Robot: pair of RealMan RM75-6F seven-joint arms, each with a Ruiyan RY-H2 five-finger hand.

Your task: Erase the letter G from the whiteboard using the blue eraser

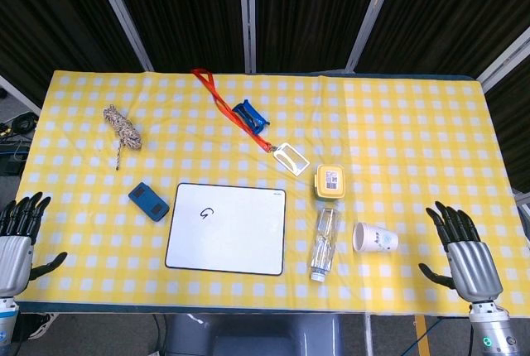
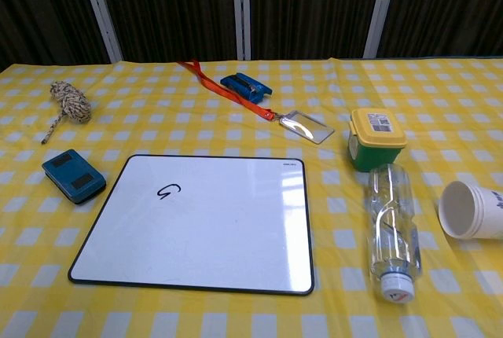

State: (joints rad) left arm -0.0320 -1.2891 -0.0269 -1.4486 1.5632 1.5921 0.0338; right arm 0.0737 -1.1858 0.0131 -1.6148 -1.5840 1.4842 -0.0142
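Chest view shows the whiteboard [image 2: 196, 224] lying flat at the near middle of the desk [image 2: 440, 78], a white panel with a thin dark rim and rounded corners. The letter G [image 2: 167, 191] is a small black scrawl in the board's upper left part. The blue eraser [image 2: 73, 175] lies just beside the board's left edge, apart from it, a flat teal-blue block with two darker patches on its top.

A yellow and white checked cloth covers the desk. Beyond the board lie an orange lanyard [image 2: 224, 88] with a clear badge holder [image 2: 306, 126] and a blue clip [image 2: 246, 85]. Far to the board's left sits a coil of rope [image 2: 71, 102]. To the board's right are a green box with a yellow lid [image 2: 376, 139], a clear bottle [image 2: 391, 228] on its side, and a tipped paper cup [image 2: 471, 209]. Dark curtains with pale metal posts stand behind the desk.

Only the head view shows the hands. The left hand [image 1: 18, 236] hovers at the desk's near edge, well left of the board, fingers spread wide and holding nothing. The right hand [image 1: 464, 244] is well right of the board, past the cup, also spread wide and empty. Neither touches the eraser.
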